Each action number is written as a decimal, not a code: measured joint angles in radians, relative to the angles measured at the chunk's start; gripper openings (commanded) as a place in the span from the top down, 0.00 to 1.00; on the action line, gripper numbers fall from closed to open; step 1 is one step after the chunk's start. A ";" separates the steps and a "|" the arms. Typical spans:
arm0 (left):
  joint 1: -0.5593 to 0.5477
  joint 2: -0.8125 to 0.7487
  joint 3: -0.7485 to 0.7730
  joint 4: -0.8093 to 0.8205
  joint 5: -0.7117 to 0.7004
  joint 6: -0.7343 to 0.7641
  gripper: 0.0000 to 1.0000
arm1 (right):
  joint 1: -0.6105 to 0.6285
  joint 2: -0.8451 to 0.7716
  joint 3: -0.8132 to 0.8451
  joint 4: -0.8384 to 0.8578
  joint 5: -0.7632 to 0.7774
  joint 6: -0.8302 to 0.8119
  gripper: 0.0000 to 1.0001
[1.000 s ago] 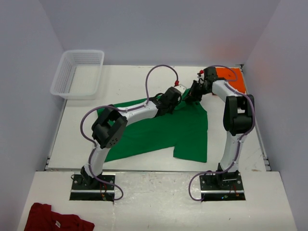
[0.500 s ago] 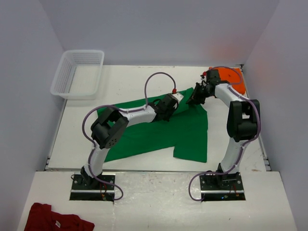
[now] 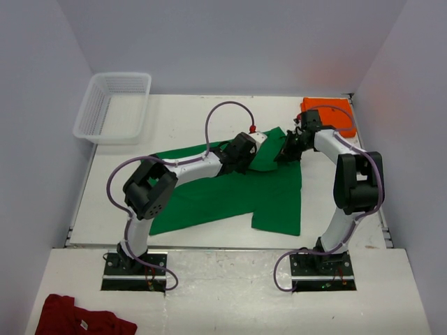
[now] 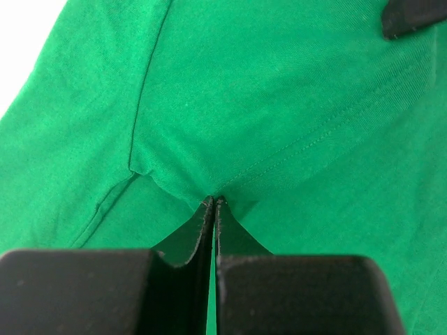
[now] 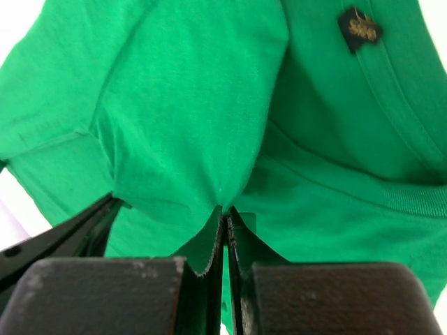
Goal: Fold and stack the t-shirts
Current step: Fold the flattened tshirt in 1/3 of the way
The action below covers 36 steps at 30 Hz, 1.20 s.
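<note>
No readable text — neck tag on green t-shirt illegible.

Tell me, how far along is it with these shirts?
Done: the orange t-shirt looks folded, far right. In hand: the left gripper and right gripper are both shut on the green t-shirt, pinching its cloth mid-fold. Left: finish that fold, then stack the two.

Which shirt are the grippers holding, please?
The green shirt, pinched by the left gripper and right gripper; the orange shirt lies apart, far right.
</note>
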 measured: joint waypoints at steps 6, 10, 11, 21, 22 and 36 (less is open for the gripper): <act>0.000 0.000 -0.003 -0.004 0.011 0.004 1.00 | 0.000 -0.011 -0.059 0.002 0.015 -0.007 1.00; 0.000 0.000 -0.006 -0.006 0.021 0.007 0.98 | 0.000 -0.011 -0.090 0.005 0.018 -0.007 1.00; 0.000 0.000 -0.006 -0.008 0.022 0.007 0.96 | 0.000 -0.011 -0.095 0.006 0.019 -0.007 1.00; 0.000 -0.015 -0.063 -0.009 0.029 0.010 0.77 | 0.021 -0.095 -0.139 0.005 0.152 -0.011 0.59; 0.000 -0.029 -0.081 -0.011 0.029 0.006 0.76 | 0.022 -0.117 -0.139 0.001 0.168 -0.014 0.57; 0.015 -0.391 -0.169 -0.071 -0.100 -0.127 1.00 | 0.032 -0.135 0.082 -0.029 0.152 -0.028 1.00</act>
